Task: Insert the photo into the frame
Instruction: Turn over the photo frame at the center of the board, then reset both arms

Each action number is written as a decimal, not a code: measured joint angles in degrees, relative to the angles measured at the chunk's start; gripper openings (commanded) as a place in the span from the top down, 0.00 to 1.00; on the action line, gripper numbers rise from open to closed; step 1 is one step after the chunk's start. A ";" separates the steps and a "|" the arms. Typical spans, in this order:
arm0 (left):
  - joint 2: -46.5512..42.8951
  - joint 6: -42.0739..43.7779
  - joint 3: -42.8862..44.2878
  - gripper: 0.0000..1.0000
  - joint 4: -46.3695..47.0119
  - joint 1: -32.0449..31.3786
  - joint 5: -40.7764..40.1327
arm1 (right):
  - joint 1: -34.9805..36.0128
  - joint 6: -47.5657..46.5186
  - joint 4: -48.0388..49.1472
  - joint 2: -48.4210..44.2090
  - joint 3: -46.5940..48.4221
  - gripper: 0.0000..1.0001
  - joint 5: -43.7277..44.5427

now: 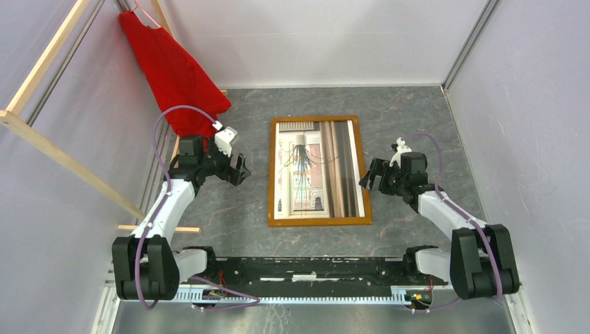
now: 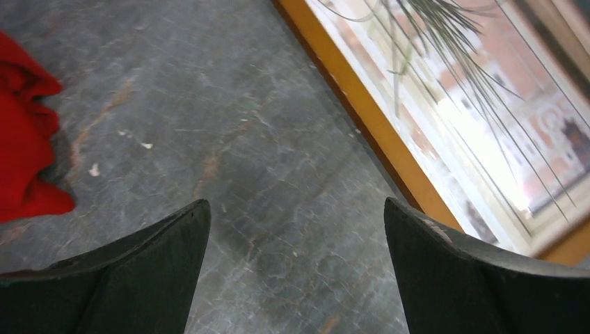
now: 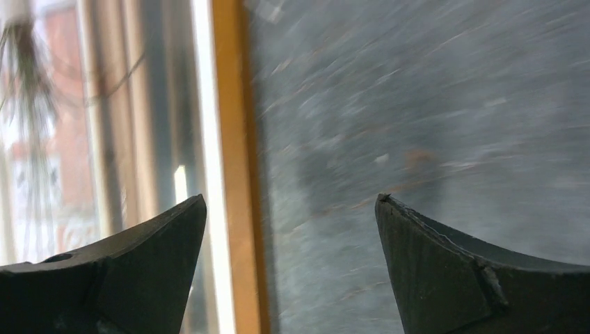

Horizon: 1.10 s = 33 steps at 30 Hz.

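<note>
The orange-brown frame [image 1: 272,174] lies flat in the middle of the grey table, and the photo [image 1: 316,170] of a spiky plant at a window lies inside it. The photo's right edge runs along the inside of the frame's right rail. My left gripper [image 1: 241,169] hovers open just left of the frame, nothing between its fingers. In the left wrist view the frame [image 2: 362,104] and photo [image 2: 480,97] run along the upper right. My right gripper [image 1: 370,176] stands open at the frame's right edge. In the right wrist view the frame rail [image 3: 233,139] and photo [image 3: 104,139] show between and left of the fingers.
A red cloth [image 1: 174,69] hangs at the back left and reaches the table; it also shows as red cloth [image 2: 24,132] in the left wrist view. A pale wooden slat rack [image 1: 62,156] leans along the left wall. White walls close in both sides.
</note>
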 measured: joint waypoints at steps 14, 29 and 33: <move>5.35 -18.16 -19.80 0.00 41.03 0.02 -20.55 | -0.17 -9.38 29.81 -7.67 -22.84 0.02 43.30; 21.11 -19.04 -38.60 0.00 87.84 0.00 -20.94 | -0.17 -17.40 72.81 3.37 -28.83 0.02 50.38; 22.01 -18.64 -36.87 0.00 86.14 0.00 -20.59 | -0.26 -21.14 79.12 5.77 -28.83 0.02 44.57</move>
